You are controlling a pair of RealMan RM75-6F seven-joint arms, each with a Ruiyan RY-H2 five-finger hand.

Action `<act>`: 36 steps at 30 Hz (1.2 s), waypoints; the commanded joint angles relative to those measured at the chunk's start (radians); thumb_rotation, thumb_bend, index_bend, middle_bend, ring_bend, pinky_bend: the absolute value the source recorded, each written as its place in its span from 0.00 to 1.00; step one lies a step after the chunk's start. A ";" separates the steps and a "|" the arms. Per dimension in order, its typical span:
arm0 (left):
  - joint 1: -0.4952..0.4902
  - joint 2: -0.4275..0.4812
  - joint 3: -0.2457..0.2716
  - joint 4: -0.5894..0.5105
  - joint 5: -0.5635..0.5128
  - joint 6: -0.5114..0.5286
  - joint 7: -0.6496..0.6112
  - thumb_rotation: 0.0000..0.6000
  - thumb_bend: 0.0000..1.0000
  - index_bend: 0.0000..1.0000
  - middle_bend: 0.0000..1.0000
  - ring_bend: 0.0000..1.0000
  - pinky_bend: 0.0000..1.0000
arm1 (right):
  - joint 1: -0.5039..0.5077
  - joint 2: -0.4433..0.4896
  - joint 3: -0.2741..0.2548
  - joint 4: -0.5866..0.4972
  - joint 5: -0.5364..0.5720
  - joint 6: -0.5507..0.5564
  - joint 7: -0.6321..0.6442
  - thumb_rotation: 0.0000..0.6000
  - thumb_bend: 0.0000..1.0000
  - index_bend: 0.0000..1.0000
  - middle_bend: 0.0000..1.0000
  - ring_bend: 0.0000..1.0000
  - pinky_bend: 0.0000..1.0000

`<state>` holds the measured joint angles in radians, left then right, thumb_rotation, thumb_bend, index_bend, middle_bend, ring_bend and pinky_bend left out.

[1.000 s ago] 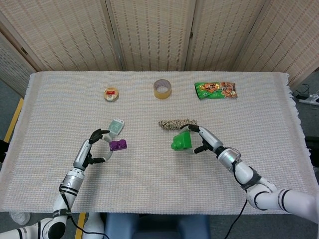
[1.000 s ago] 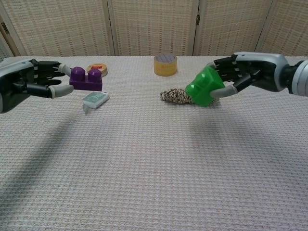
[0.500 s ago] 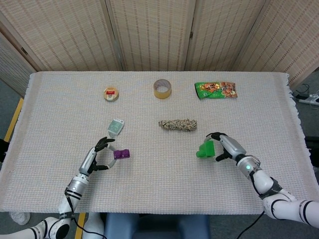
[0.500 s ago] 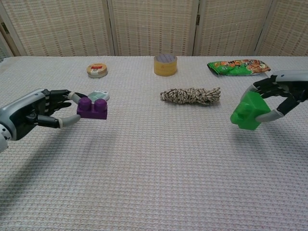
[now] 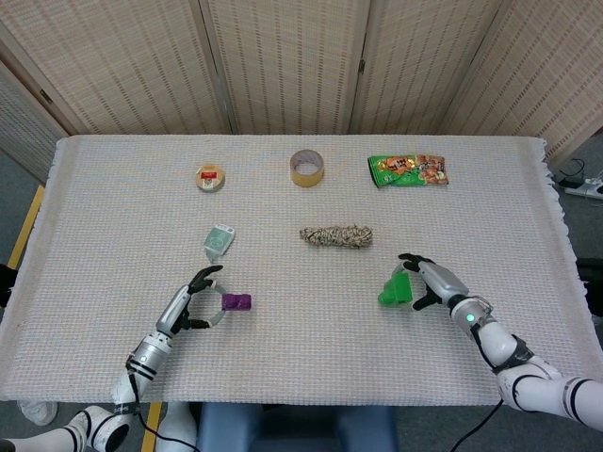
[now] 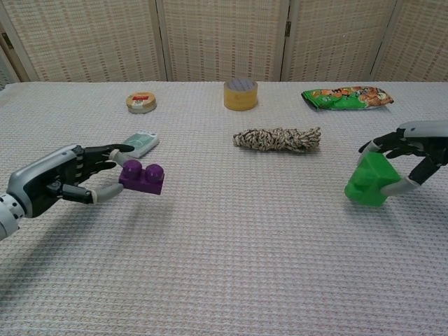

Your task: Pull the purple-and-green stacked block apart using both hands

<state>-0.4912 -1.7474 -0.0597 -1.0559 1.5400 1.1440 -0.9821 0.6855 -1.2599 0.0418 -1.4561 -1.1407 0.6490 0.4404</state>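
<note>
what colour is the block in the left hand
Purple block, held by the left hand; clearest in the chest view.

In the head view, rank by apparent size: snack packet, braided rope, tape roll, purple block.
1. Snack packet
2. Braided rope, similar length, thinner
3. Tape roll
4. Purple block, smallest though nearest the camera

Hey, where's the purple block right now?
In the head view, the purple block is at the front left of the table, held by the left hand, nearer than the small white-green packet.
</note>
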 commanded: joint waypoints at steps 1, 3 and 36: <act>-0.001 -0.002 0.010 0.014 0.015 0.023 -0.022 1.00 0.45 0.09 0.01 0.00 0.00 | -0.008 0.020 0.013 -0.010 -0.045 -0.024 0.043 1.00 0.29 0.00 0.00 0.00 0.00; -0.001 -0.003 0.010 0.015 0.018 0.033 -0.033 1.00 0.41 0.00 0.00 0.00 0.00 | -0.015 0.037 0.020 -0.022 -0.079 -0.025 0.077 1.00 0.29 0.00 0.00 0.00 0.00; 0.355 0.614 0.099 -0.555 -0.172 0.390 1.023 1.00 0.28 0.00 0.00 0.00 0.00 | -0.570 -0.003 0.025 -0.148 -0.244 1.019 -0.787 1.00 0.29 0.00 0.00 0.00 0.00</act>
<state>-0.2531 -1.1480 0.0230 -1.5490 1.4556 1.4155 -0.1472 0.2036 -1.1877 0.0636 -1.6452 -1.4115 1.5634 -0.2823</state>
